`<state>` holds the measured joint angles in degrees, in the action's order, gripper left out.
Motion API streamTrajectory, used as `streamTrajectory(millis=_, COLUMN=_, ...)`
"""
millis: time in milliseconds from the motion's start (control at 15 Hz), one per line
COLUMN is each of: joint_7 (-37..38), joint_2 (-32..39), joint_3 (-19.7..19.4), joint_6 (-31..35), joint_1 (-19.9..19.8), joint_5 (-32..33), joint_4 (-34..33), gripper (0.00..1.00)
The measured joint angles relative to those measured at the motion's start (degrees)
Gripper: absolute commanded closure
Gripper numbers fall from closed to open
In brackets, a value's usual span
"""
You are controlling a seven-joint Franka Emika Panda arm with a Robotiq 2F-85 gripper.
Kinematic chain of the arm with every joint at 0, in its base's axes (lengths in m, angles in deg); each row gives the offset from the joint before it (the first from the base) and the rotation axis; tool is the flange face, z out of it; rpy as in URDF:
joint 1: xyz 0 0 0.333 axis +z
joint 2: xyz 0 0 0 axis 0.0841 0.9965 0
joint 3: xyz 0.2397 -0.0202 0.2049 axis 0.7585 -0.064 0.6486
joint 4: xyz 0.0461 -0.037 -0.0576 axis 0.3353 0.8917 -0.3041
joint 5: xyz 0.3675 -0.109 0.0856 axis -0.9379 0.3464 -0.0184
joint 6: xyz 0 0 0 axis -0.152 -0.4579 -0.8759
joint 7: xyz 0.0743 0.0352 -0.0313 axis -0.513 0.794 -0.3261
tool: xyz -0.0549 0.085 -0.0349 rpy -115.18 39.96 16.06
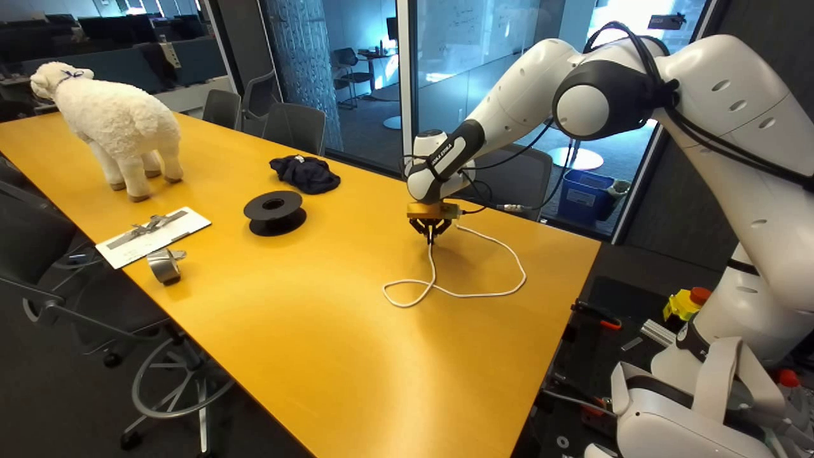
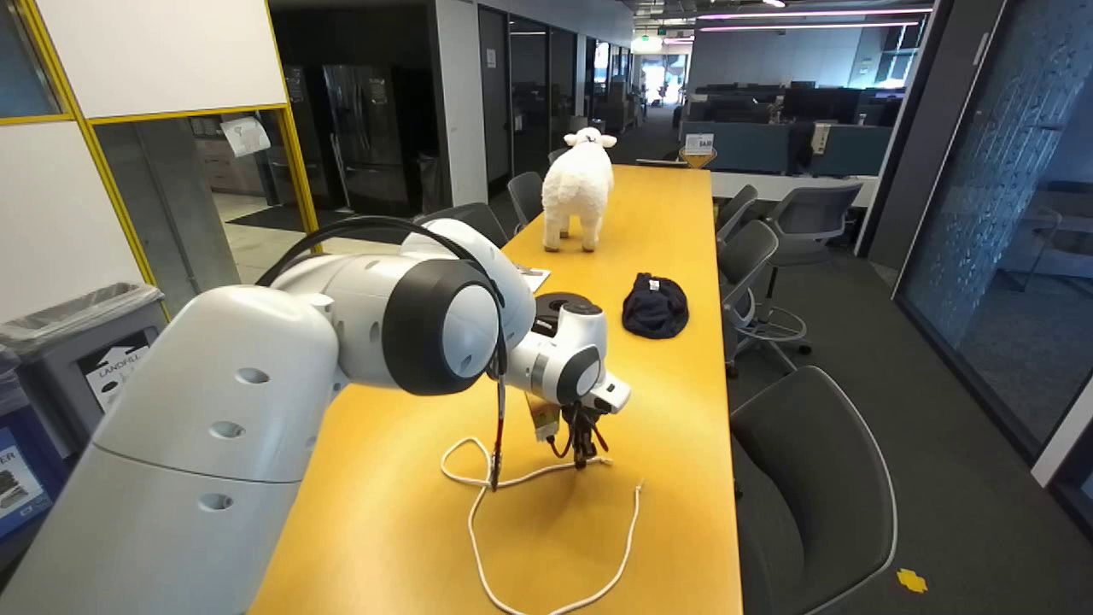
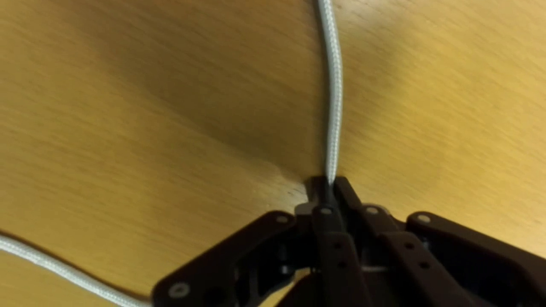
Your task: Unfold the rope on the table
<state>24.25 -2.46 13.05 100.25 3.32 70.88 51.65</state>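
Note:
The rope (image 1: 474,296) is a thin white cord lying on the yellow-orange table (image 1: 331,356). It crosses itself once, forming a small loop, and a wide bend runs toward the robot side. In an exterior view the rope (image 2: 475,547) shows one free end apart from the gripper and a short tail past the fingers. My gripper (image 1: 430,240) is low over the table, pointing down. In the wrist view the fingertips (image 3: 330,183) are closed together on the rope (image 3: 335,85), near one end. Another stretch of rope lies at the lower left there. The pinched piece is hidden between the fingers.
A black spool (image 1: 275,215), a dark cap (image 1: 306,174), a clipboard (image 1: 152,236), a silver tape roll (image 1: 164,266) and a plush sheep (image 1: 121,121) stand farther along the table. Chairs (image 2: 811,495) line its sides. A white headset (image 1: 687,413) lies beside the robot base.

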Motion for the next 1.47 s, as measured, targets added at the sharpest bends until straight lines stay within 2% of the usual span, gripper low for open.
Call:
streamTrajectory(millis=467, joint_7=0.1, joint_2=-0.8, joint_3=-0.6, joint_6=0.0, joint_1=0.6, joint_5=0.3, joint_4=1.3, gripper=0.99)
streamTrajectory(millis=733, joint_7=4.7, joint_2=-5.0, joint_3=-2.6, joint_6=2.6, joint_1=4.3, joint_5=0.6, joint_4=7.8, gripper=0.99)
streamTrajectory(millis=1067, joint_7=19.0, joint_2=-11.9, joint_3=-4.8, joint_6=6.3, joint_1=13.3, joint_5=3.7, joint_4=19.0, gripper=0.99)
streamTrajectory(millis=1467, joint_7=41.4, joint_2=-20.0, joint_3=-5.3, joint_6=8.3, joint_1=22.9, joint_5=10.9, joint_4=31.4, gripper=0.99)
